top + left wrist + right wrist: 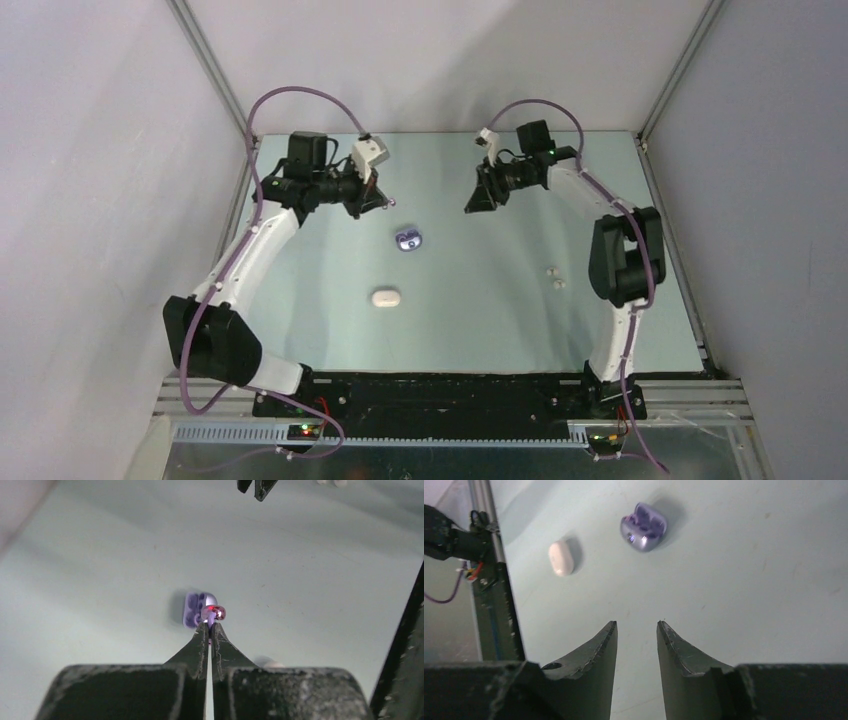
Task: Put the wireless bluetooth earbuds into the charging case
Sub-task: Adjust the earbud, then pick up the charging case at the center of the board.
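Observation:
My left gripper (pixel 386 204) (pixel 210 626) is shut on a translucent purple earbud (pixel 214 612) by its stem and holds it above the table, up-left of the open purple charging case (pixel 409 240) (pixel 193 610) (pixel 644 527). Two white earbuds (pixel 554 277) lie loose on the table at the right. The shut white case (pixel 385 297) (pixel 560 557) lies nearer the arms' bases. My right gripper (pixel 470 206) (pixel 636 625) hangs open and empty above the table, up-right of the purple case; its tips (pixel 255 487) show at the top of the left wrist view.
The pale green table (pixel 480 320) is walled by grey panels and metal frame posts (pixel 215 75). The right arm's elbow (pixel 625 255) stands close to the two white earbuds.

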